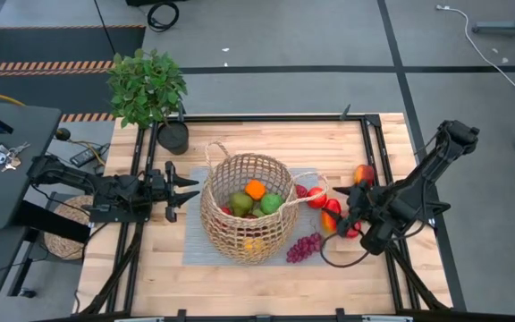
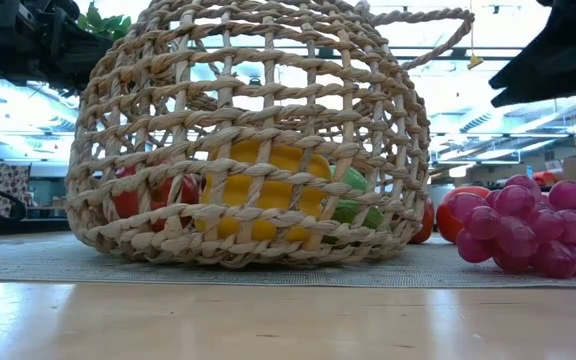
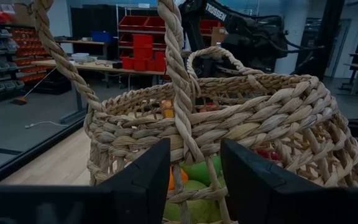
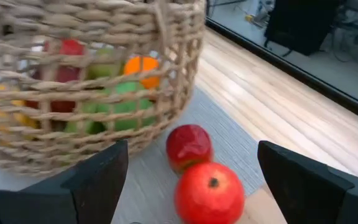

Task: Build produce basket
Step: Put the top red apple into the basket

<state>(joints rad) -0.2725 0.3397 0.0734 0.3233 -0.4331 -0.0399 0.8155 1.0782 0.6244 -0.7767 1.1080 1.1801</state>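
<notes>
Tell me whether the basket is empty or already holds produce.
Partly filled. The basket holds an orange, green pieces and a yellow piece, while grapes and red fruit lie outside on the mat.

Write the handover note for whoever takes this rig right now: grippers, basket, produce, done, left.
Left gripper: open, at the basket's left side, jaws either side of its near loop handle, holding nothing.
Right gripper: open wide, empty, hovering over the red fruits to the right of the basket.
Done: the orange, green pieces, yellow piece and some red ones are in the basket, on the grey mat.
Left: red fruits, a peach-coloured one and the purple grapes.
</notes>
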